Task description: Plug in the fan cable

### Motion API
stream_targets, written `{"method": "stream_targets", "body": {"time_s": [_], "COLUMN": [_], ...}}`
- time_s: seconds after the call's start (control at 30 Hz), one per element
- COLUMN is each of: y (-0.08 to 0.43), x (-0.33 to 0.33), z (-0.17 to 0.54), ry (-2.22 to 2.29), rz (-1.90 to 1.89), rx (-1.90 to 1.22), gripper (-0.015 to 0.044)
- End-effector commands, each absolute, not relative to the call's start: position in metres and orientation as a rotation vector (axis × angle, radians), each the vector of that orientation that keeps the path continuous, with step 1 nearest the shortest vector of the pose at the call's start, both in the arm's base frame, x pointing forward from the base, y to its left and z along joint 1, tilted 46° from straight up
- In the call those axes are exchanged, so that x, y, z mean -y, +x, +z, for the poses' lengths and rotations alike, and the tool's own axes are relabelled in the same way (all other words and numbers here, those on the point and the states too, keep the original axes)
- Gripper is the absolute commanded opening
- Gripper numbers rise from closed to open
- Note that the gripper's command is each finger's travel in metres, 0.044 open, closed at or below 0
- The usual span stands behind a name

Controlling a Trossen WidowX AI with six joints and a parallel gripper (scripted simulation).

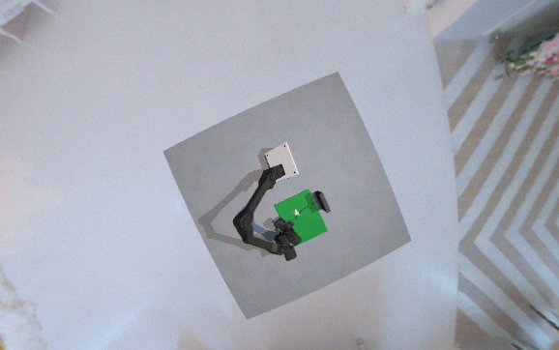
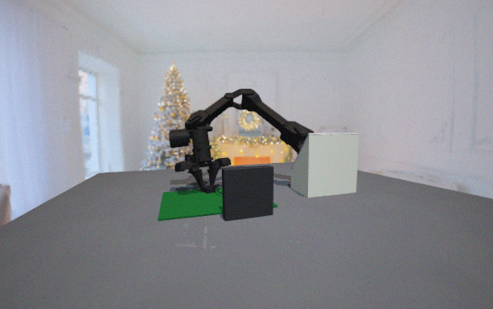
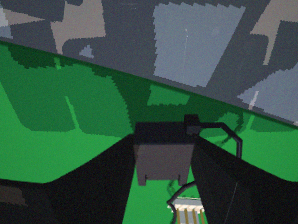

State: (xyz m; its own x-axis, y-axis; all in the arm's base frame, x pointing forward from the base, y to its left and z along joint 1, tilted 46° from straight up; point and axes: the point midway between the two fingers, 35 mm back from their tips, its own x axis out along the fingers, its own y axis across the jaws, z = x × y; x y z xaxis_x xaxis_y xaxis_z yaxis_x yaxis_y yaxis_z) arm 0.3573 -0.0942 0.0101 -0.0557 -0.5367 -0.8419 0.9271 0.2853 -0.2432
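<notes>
Plug [image 2: 208, 189] [image 3: 164, 157]: located low over the green board [image 1: 313, 223] [image 2: 188, 206] [image 3: 30, 155], between the fingertips of my pincer [image 1: 285, 225] [image 2: 208, 187] [image 3: 162, 140]. The pincer is clenched on the plug, one finger against each side. The top view hides the plug beneath my arm [image 1: 256, 200] [image 2: 266, 113]; whether its underside touches the board I cannot tell.

The four-pin header [image 1: 296, 213] [image 3: 188, 206] stands on the board, near the plug and apart from it. The plug is not seated. The black cable [image 1: 307, 208] [image 3: 240, 144] leaves a small block at one end of the plug, bends around outside one of my fingers and reappears beside the header.

In the top view, the board lies between the middle of the grey surface [image 1: 338, 131] [image 2: 298, 256] and its lower edge, well apart from all four corners. The fan [image 1: 321, 202] [image 2: 247, 193] stands upright at the board's edge facing the surface's right-hand edge. The white pedestal [image 1: 290, 160] [image 2: 333, 164] is nearer the upper edge, my arm reaching from it in a bent arch, pincer pointing down.
</notes>
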Motion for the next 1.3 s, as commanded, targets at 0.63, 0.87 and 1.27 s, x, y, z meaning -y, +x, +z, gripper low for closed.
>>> {"method": "stream_targets", "body": {"time_s": [0.63,0.87,1.27], "y": [0.357,0.355,0.355], "x": [0.067,0.051,0.041], "z": [0.035,0.051,0.056], "ry": [0.474,0.469,0.307], "rz": [-1.266,-1.266,-1.158], "rx": [-1.054,-1.057,-1.151], "gripper": [0.0,0.0,0.0]}}
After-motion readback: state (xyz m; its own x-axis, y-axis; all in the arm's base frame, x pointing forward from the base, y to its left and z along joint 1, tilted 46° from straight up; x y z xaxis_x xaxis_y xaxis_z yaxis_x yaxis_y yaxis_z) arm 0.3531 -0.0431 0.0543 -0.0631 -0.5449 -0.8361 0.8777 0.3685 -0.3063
